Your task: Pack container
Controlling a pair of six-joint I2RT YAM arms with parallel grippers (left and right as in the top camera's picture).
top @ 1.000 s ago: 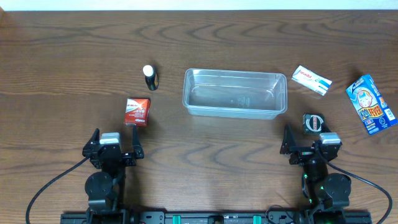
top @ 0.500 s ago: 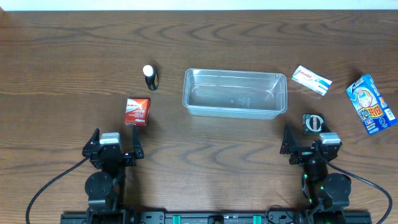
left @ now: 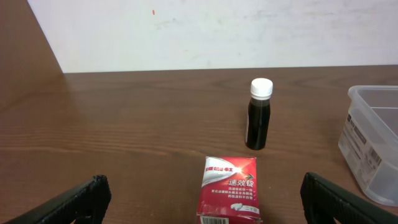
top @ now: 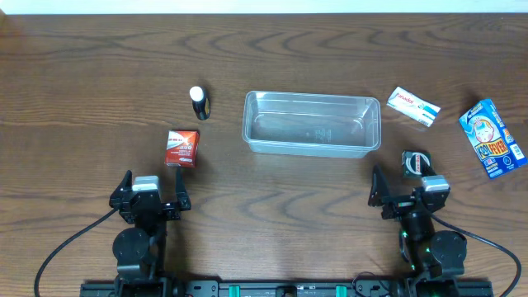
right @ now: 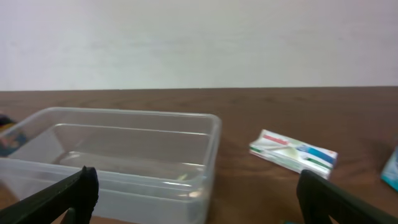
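**Clear tub mid-counter, packets spread to both sides**

The container (top: 311, 96) sits in the middle of the dark wood counter (top: 264, 49), its long side running left to right. Inside, only its own moulded floor shows. In the left wrist view a white printed sticker (left: 360, 144) is on its end wall (left: 373, 112), the print too small to read.

To its left and a little nearer lies a red box (top: 181, 148). The left wrist view shows white Chinese characters on its top face and a barcode on its near edge (left: 229, 186). Farther off stands a dark bottle (top: 199, 103) with a white cap, upright, apart from both the box and the tub.

Right of the container, on the far side, lies a white box (top: 413, 106) with red lettering that seems to read "Panadol", plus green and blue stripes (right: 293, 151). Well to the right is a blue box (top: 492, 139) with a cartoon face and yellow letters reading "FEVER". A small dark item (top: 414, 162), its kind unclear, lies just beside the right arm.

The left gripper (top: 153, 192) hangs at the near left edge, its fingers (left: 74, 199) spread wide and holding nothing, with the red box between them in its camera. The right gripper (top: 404, 194) is at the near right, its fingers (right: 62, 199) likewise wide apart, facing the tub's right end (right: 112, 149).
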